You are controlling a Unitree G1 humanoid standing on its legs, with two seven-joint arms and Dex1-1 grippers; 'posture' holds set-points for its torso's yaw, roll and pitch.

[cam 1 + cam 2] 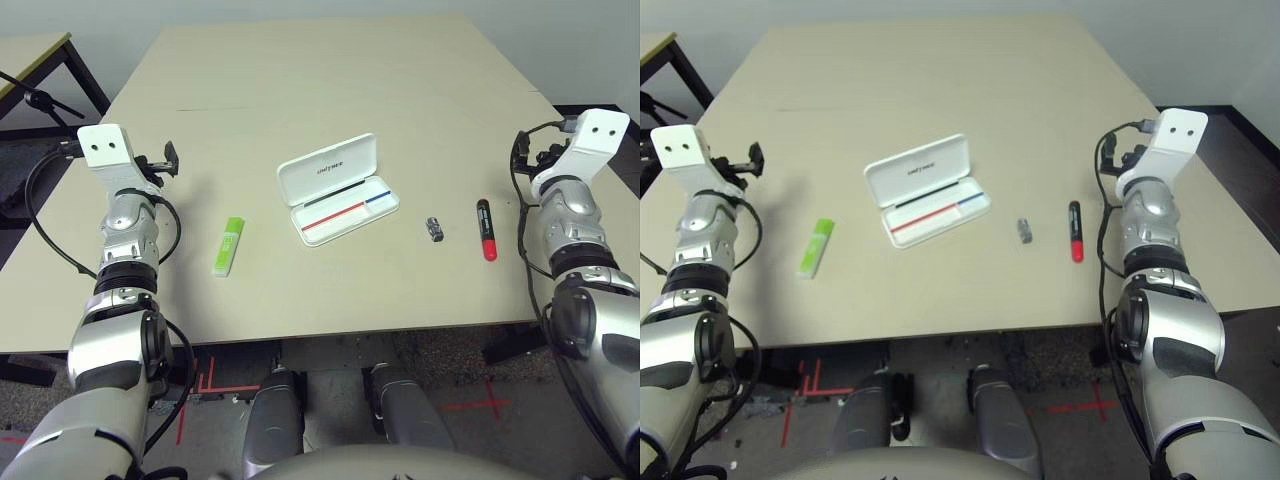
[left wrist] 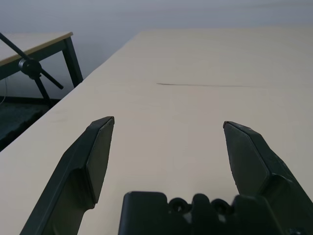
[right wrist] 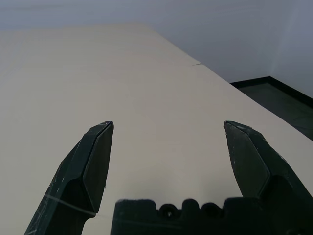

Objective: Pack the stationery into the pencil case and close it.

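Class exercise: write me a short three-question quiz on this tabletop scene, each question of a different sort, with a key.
1. True or false: the pencil case lies open.
2. Which item lies nearest the left gripper? A) green stick B) red marker C) small dark metal piece
3. Fill in: the right gripper holds ____.

Key: 1 true; 2 A; 3 nothing, its jaws are open.
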